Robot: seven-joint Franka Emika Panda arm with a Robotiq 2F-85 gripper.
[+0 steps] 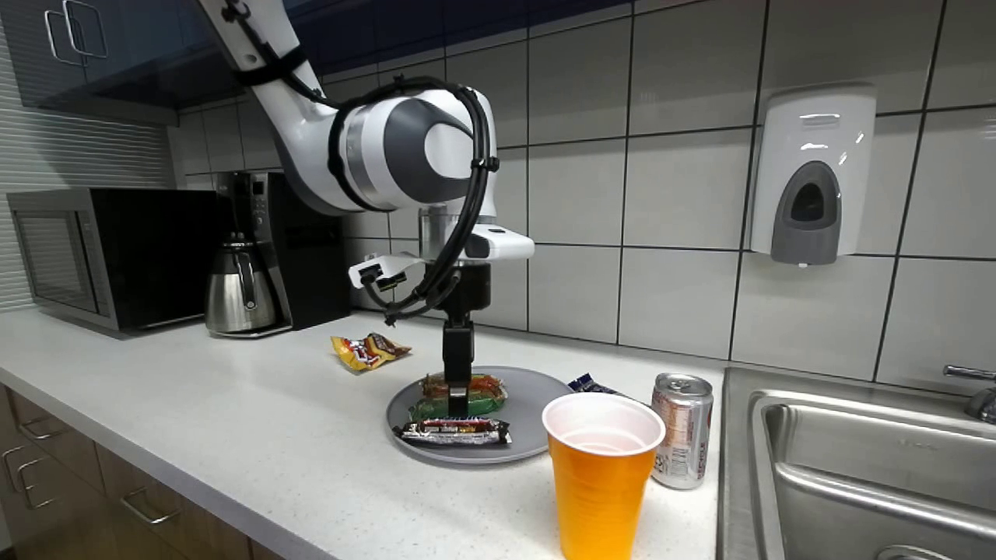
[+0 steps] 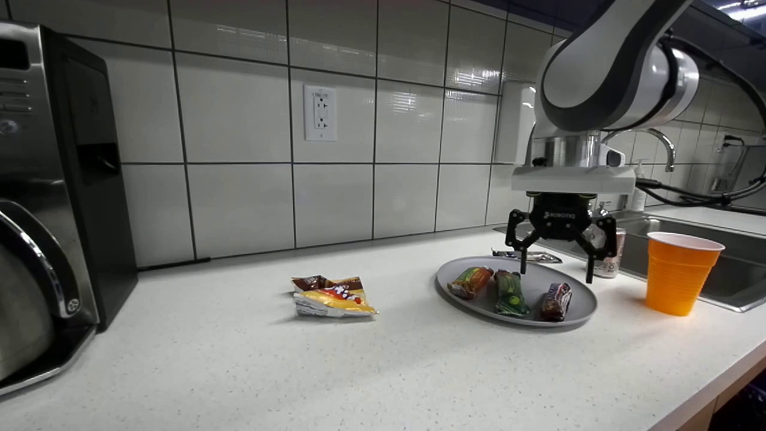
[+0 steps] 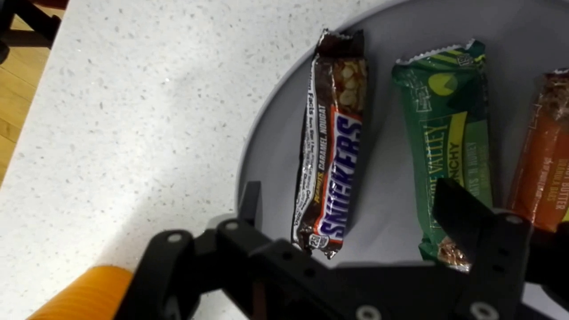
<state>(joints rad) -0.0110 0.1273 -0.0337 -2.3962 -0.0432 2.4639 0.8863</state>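
Gripper (image 2: 557, 274) above grey plate (image 3: 275, 133), jaws spread wide, holding nothing.
Snickers bar (image 3: 331, 146) lies on the plate, between the jaws in wrist view; green Nature Valley bar (image 3: 444, 133) beside it.

We find the sink (image 1: 741, 467) set in a pale, speckled counter (image 1: 194, 389); wood-fronted drawers (image 1: 140, 537) sit beneath, well apart from the sink. Behind it stands a tiled wall (image 1: 685, 194), glossy, with dark joints and patches of reflected light. Along that wall, away from the sink, we note a white outlet (image 2: 321, 114). Farthest from it we record dark upper cabinets (image 1: 148, 47) and a ribbed surface (image 1: 78, 148) (blind or cladding, we cannot tell). Plank flooring (image 3: 20, 78) lies below sink level; a bright strip light (image 2: 745, 12) shows high above it.
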